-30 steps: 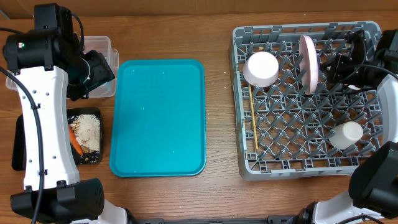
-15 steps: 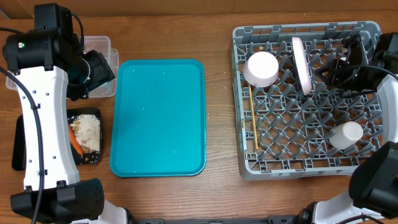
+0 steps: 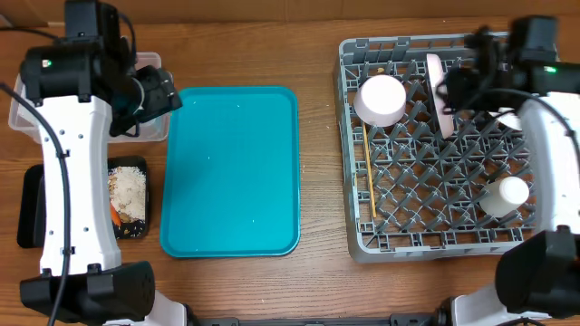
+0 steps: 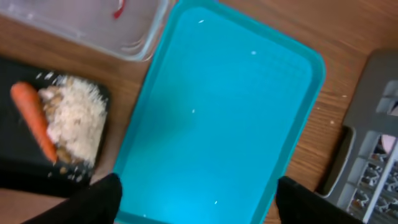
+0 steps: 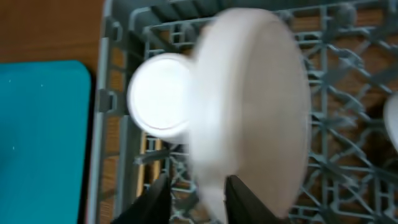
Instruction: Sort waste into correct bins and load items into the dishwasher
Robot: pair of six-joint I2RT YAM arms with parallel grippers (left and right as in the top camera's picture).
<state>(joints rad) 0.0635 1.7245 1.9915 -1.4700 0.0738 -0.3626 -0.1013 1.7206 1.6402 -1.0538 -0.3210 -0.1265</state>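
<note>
One plate (image 3: pixel 442 104) stands on edge, far back in the rack (image 3: pixel 348 181)

My overhead feed is bright and evenly lit from above. The grain of the table (image 3: pixel 317 136) reads sharp, and the arms (image 3: pixel 68 163) throw only soft, short shadows. The teal tray (image 3: pixel 231 172) carries a few pinpoint glints but no real glare. My left wrist feed is soft and smeared all over: the carrot (image 4: pixel 31 118) and scraps (image 4: pixel 74 121) have fuzzy edges. The right wrist feed is the worst. The plate (image 5: pixel 255 106) sits so near the lens that I get a blurred, washed-out white mass. The bowl (image 5: pixel 160 94) is blown out, and the rack (image 5: pixel 348 124) behind is hazy.
</note>
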